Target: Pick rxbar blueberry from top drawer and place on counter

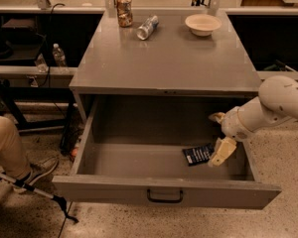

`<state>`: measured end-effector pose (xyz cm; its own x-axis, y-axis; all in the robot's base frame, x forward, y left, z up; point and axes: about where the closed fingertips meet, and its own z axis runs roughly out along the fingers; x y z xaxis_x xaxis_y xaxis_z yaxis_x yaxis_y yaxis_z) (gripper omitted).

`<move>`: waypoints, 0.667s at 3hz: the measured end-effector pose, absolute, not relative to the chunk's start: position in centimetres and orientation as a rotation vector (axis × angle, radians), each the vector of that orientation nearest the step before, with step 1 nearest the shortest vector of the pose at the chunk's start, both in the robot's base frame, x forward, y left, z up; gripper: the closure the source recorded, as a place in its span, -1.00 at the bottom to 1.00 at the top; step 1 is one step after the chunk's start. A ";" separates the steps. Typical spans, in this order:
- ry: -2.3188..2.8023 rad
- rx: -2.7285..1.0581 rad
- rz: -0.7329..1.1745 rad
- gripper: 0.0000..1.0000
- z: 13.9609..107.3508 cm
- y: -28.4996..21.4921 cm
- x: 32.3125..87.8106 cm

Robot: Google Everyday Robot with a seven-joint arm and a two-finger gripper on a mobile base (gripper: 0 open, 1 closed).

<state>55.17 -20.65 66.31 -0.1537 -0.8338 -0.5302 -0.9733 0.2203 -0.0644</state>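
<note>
Single cam high in front, facing down on top drawer (134, 160), claw (215, 139) rt side.

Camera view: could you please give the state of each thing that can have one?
top drawer: pulled open.
rxbar blueberry: lying flat on the drawer floor, towards the right, not held.
tool: open, down in the drawer, close beside the bar.
can: upright on the counter.
silver can: lying on its side.
bowl: upright, seems empty.
</note>
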 end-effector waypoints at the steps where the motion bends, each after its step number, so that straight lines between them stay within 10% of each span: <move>1: 2.045 -1.727 0.384 -1.00 64.2 -20.2 55.1; 2: 2.043 -1.788 0.366 -1.00 62.7 -19.5 54.7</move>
<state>54.67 -19.53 62.66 -0.1025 -0.8823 -0.4593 -0.9869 0.1479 -0.0639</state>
